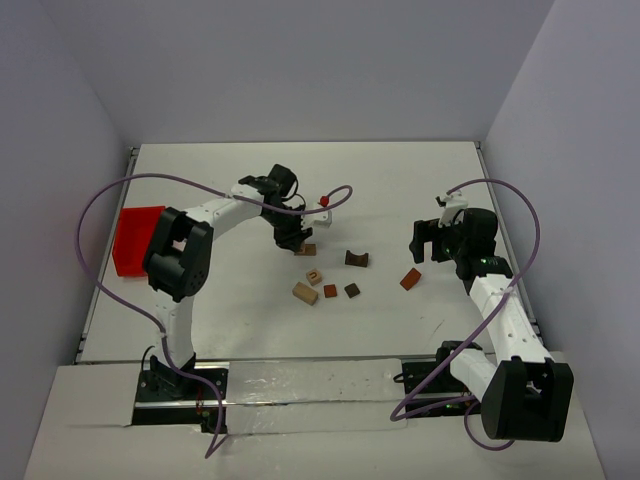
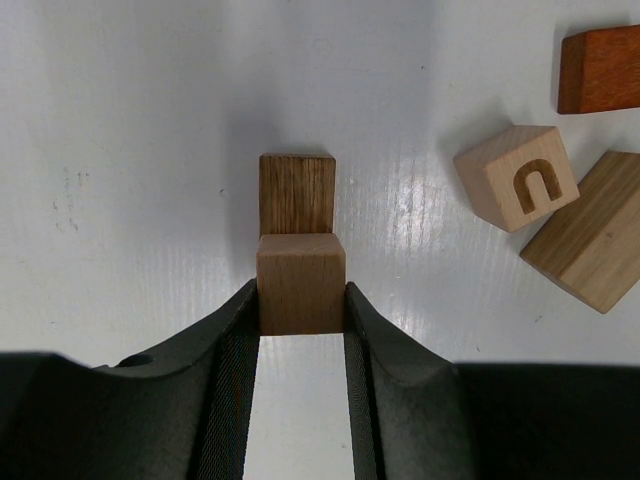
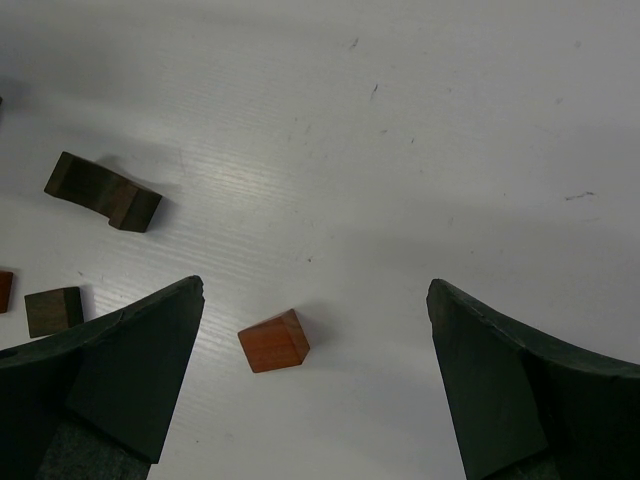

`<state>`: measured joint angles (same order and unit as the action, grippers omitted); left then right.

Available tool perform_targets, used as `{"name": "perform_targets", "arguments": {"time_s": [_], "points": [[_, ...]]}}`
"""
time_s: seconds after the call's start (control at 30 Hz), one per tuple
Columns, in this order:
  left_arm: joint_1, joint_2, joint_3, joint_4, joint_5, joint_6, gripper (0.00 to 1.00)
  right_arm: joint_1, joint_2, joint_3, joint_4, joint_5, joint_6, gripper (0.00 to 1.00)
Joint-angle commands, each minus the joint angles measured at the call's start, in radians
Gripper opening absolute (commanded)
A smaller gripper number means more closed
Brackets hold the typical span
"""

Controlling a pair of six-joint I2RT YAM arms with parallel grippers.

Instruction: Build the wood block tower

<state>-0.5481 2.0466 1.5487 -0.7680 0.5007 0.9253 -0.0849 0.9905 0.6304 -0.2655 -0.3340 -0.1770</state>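
Left wrist view: tan cube [image 2: 300,278] clamped between the fingers of the left gripper [image 2: 300,300]; a brown block [image 2: 297,190] lies on the table [image 2: 130,150] just past it at 12 o'clock.
Tower so far: at most these two pieces. I cannot tell whether the cube touches the brown block or hangs above it.
Tower place: in the top view the brown block [image 1: 307,250] sits near the table's middle, at 4 o'clock of the left gripper [image 1: 291,240].
Loose stock: lettered cube [image 2: 518,178], tan block [image 2: 590,245] and reddish piece [image 2: 600,68] at 5 to 6 o'clock of the held cube. The dark arch [image 1: 357,258] and reddish block [image 1: 410,279] lie farther toward 3 o'clock.
Right gripper [image 3: 315,295]: jaws wide apart, holding nothing, hovering above the reddish block.
Step in hand: probably setting the second storey.
Next move: square the cube over the brown block, lower it until seated, then part the fingers gently without nudging it.
Outskirts: red bin [image 1: 135,240] at 9 o'clock, well apart.
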Motion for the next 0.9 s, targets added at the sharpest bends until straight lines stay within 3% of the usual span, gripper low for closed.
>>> {"name": "perform_targets", "arguments": {"time_s": [0.0,0.7,0.87], "points": [[-0.007,0.012,0.05,-0.01,0.016,0.018,0.34,0.002,0.004,0.046,0.009,-0.002,-0.004,1.0],[-0.009,0.02,0.034,0.009,0.009,0.015,0.49,0.002,0.007,0.048,0.009,-0.003,-0.004,1.0],[-0.009,0.019,0.029,0.012,0.01,0.017,0.58,0.002,0.009,0.049,0.009,-0.003,-0.003,1.0]]}}
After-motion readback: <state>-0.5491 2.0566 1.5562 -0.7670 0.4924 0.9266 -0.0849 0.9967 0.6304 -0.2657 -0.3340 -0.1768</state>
